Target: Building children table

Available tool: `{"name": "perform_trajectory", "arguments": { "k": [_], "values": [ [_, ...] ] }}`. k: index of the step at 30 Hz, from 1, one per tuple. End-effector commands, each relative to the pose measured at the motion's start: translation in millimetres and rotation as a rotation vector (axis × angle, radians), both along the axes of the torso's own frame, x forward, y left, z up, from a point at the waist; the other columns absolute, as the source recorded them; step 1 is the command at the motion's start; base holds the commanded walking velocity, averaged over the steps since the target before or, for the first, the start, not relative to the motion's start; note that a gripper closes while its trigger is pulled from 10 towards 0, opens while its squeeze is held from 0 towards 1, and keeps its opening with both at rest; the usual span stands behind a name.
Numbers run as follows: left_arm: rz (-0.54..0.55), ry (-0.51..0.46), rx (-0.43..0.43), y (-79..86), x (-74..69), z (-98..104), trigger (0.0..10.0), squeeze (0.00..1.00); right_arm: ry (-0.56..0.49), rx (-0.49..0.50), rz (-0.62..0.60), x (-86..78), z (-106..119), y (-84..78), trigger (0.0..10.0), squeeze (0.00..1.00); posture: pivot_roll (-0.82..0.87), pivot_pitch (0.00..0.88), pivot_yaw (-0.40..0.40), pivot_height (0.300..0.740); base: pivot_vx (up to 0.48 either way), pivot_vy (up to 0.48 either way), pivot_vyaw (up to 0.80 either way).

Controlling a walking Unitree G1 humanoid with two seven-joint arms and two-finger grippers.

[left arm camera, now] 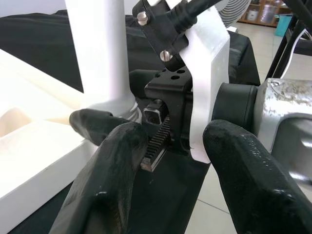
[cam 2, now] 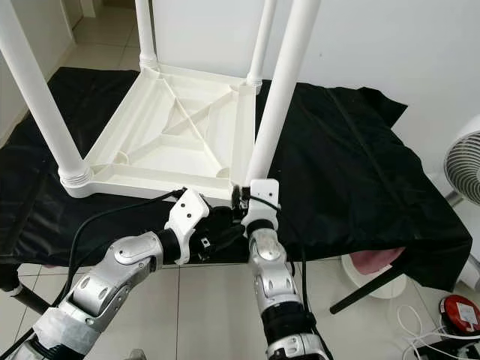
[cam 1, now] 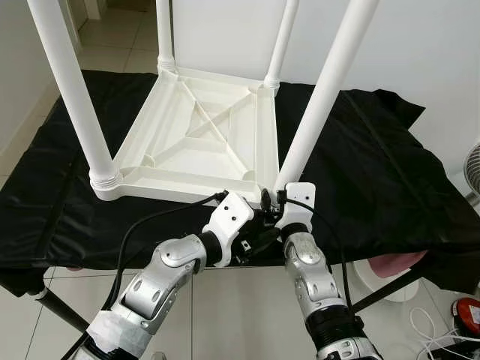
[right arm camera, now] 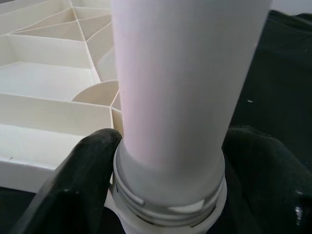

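Nearest, at the worktop's front edge: right pincer [right arm camera: 165, 190] clamped round the base of the near right leg [cam 1: 319, 97], a black finger [right arm camera: 73, 180] on each side just above the threaded collar where the leg meets the corner socket. Just beside it, left pincer [left arm camera: 170, 161] spread apart, fingers [left arm camera: 112, 180] either side of the right pincer's black-and-white mount, gripping nothing. Beyond, white children's table [cam 1: 196, 142] lying upside down on the black cloth [cam 1: 375, 165] covering the worktop, ribbed underside facing up, 4 legs standing upright at its corners. Farther right, on the tiled floor [cam 1: 240, 300], part of a fan [cam 2: 461, 169] and a red object [cam 1: 469, 313] among white cables.
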State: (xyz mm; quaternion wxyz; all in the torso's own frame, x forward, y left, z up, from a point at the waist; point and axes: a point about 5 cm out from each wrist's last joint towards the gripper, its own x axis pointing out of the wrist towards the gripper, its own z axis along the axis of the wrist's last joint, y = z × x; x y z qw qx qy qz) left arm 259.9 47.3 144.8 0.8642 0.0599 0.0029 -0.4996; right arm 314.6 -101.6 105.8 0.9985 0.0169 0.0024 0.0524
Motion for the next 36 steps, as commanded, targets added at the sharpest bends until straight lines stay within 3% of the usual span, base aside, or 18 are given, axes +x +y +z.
{"name": "perform_trajectory", "arguments": {
  "k": [1, 3, 5, 6, 10, 11, 13, 18, 27, 34, 35, 36],
  "values": [
    [-0.036, 0.005, 0.01, -2.2, -3.6, 0, 10.0, 0.0, 0.017, -0.008, 0.048, 2.3, -1, -7.5, 10.0, 1.0, 0.04, 0.0, -0.094, 0.74, 0.0, 0.0, 0.0],
    [-0.034, 0.003, 0.012, -1.6, -3.4, 0, 10.0, 0.0, 0.022, -0.03, 0.129, 3.6, -1, -8.2, 10.0, 1.0, 0.04, 0.0, -0.093, 0.74, 0.0, 0.0, 0.0],
    [-0.034, 0.003, 0.012, -1.6, -3.4, 0, 10.0, 0.0, 0.022, -0.03, 0.129, 3.6, -1, -8.2, 10.0, 1.0, 0.04, 0.0, -0.093, 0.74, 0.0, 0.0, 0.0],
    [-0.032, 0.002, 0.013, -1.4, -2.9, 0, 10.0, 0.0, 0.018, -0.047, 0.189, 5.1, -1, -12.2, 10.0, 0.0, 0.04, 0.002, -0.094, 0.74, 0.0, 0.0, 0.0],
    [-0.029, 0.001, 0.013, -0.8, -2.1, 1, 10.0, 0.0, 0.006, -0.091, 0.298, 8.7, 1, -22.4, 10.0, 0.0, 0.04, 0.001, -0.092, 0.74, 0.0, 0.0, 0.0],
    [-0.027, -0.002, 0.012, -0.3, -1.3, 2, 10.0, 0.0, 0.007, -0.164, 0.432, 13.6, 4, -31.6, 10.0, 0.0, 0.03, 0.003, -0.091, 0.74, 0.0, 0.0, 0.0],
    [-0.026, -0.002, 0.012, -0.3, -0.9, 2, 10.0, 0.0, 0.008, -0.21, 0.484, 16.7, 5, -34.8, 10.0, 0.0, 0.03, 0.003, -0.09, 0.74, 0.0, 0.0, 0.0],
    [-0.027, -0.002, 0.011, -0.9, -0.9, 2, 10.0, 0.0, -0.004, -0.245, 0.507, 21.5, 8, -35.7, 10.0, 0.0, 0.03, 0.002, -0.088, 0.74, 0.0, 0.0, 0.0],
    [-0.023, -0.007, 0.01, -0.8, 0.7, 4, 10.0, 0.0, 0.021, -0.28, 0.667, 38.7, 13, -25.8, 10.0, 0.0, 0.05, 0.0, -0.09, 0.74, 0.0, 0.0, 0.0],
    [-0.024, -0.009, 0.009, -2.0, 1.3, 4, 10.0, 0.0, 0.032, -0.287, 0.677, 43.0, 12, -20.9, 9.9, 0.0, 0.04, 0.0, -0.088, 0.74, 0.0, 0.0, 0.0],
    [-0.024, -0.009, 0.008, -2.4, 1.5, 4, 10.0, 0.0, 0.036, -0.288, 0.683, 43.1, 12, -20.4, 1.0, 0.0, 0.05, 0.0, -0.091, 0.74, 0.0, 0.0, 0.0],
    [-0.024, -0.01, 0.008, -2.7, 1.7, 4, 10.0, 0.0, 0.04, -0.288, 0.689, 43.2, 11, -20.6, 0.0, 0.0, 0.05, 0.0, -0.092, 0.74, 0.0, 0.0, 0.0]
  ]
}}
